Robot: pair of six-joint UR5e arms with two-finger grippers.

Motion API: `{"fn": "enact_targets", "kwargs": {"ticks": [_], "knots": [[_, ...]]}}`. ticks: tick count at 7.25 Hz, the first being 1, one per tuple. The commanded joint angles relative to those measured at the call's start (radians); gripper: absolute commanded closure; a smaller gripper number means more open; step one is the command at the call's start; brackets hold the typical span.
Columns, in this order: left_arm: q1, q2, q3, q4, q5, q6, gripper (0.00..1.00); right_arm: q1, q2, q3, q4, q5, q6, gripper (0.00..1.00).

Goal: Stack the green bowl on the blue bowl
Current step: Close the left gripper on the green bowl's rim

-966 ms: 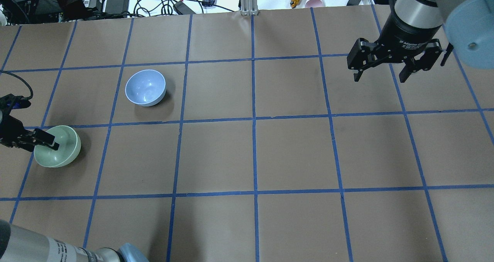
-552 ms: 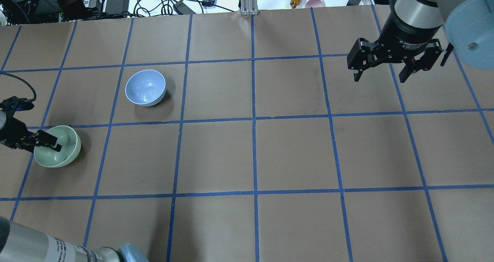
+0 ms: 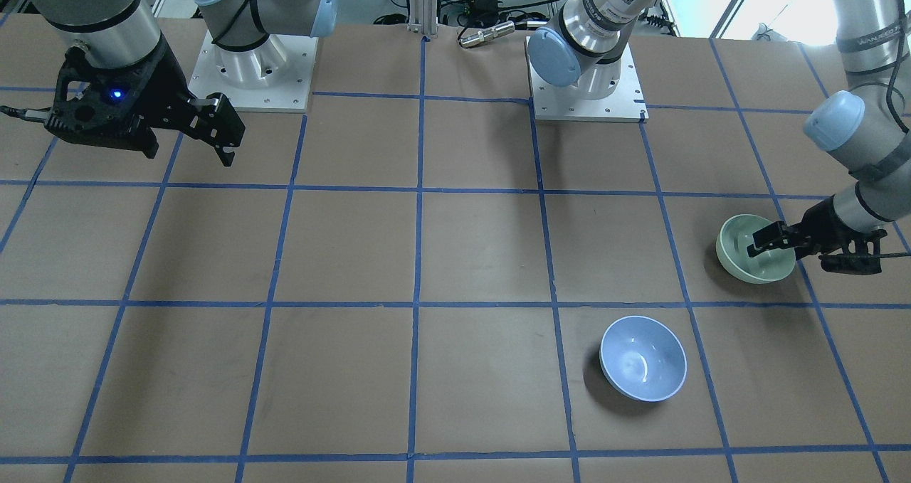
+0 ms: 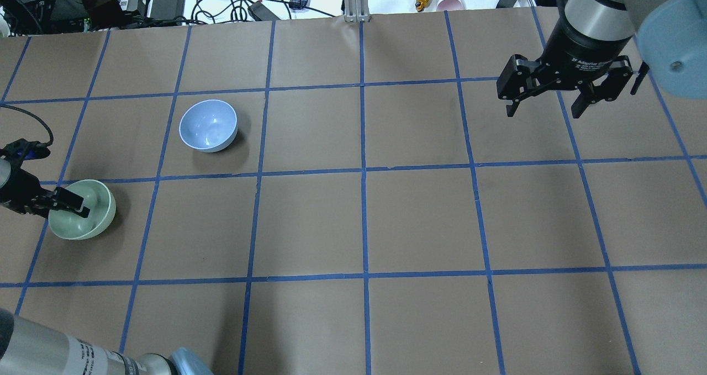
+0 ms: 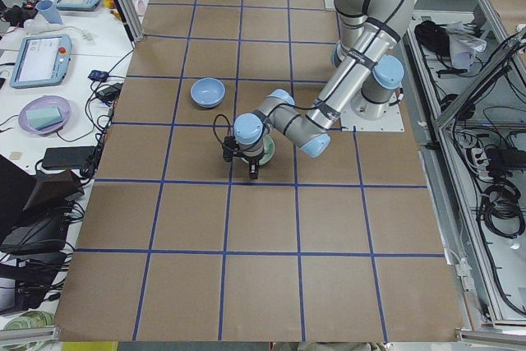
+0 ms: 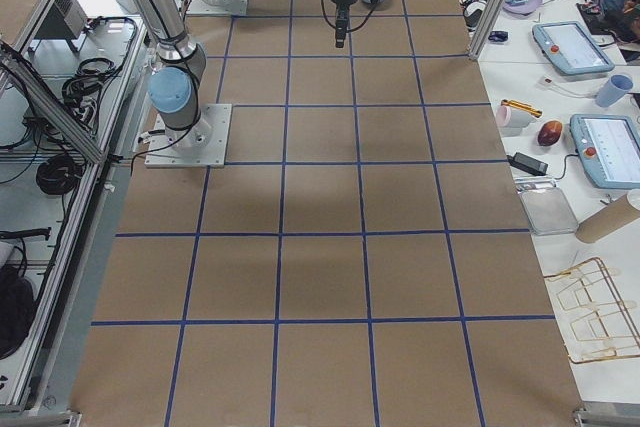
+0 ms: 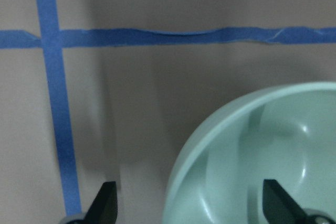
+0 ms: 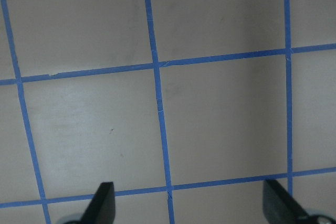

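My left claw (image 7: 191, 209) straddles green bowl (image 4: 93, 220) rim by left edge of tabletop (image 4: 420, 220), jaws apart, unclamped. I should pinch the wall squarely before lifting toward blue bowl (image 4: 208, 125). My right claw (image 4: 544, 111): spread, idle.

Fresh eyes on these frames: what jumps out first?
The left gripper straddles the left rim of the green bowl near the table's left edge, one finger inside, one outside, jaws open. The blue bowl sits empty and apart, farther out from the robot. The right gripper hangs open at far right, holding nothing.
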State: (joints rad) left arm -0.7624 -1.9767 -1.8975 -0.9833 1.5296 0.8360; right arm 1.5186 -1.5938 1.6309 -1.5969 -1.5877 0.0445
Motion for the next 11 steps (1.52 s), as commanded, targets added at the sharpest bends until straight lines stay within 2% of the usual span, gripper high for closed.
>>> {"fn": "enact_targets", "kwargs": {"ticks": [1,2,3,8,9,11], "knots": [[0.0,-0.008,0.0,0.002,0.001,0.0,0.04,0.0,0.0,0.0,0.0,0.0,0.0,0.0],[0.0,-0.011,0.002,0.002,0.001,0.0,0.04,0.0,0.0,0.0,0.0,0.0,0.0,0.0],[0.0,-0.011,0.002,0.002,0.0,-0.002,0.11,0.0,0.0,0.0,0.0,0.0,0.0,0.0],[0.0,-0.011,0.0,-0.002,-0.003,0.058,0.74,0.0,0.0,0.0,0.0,0.0,0.0,0.0],[0.002,-0.011,0.002,-0.002,-0.002,0.086,0.83,0.0,0.0,0.0,0.0,0.0,0.0,0.0],[0.002,-0.011,0.002,-0.002,-0.002,0.089,0.92,0.0,0.0,0.0,0.0,0.0,0.0,0.0]]}}
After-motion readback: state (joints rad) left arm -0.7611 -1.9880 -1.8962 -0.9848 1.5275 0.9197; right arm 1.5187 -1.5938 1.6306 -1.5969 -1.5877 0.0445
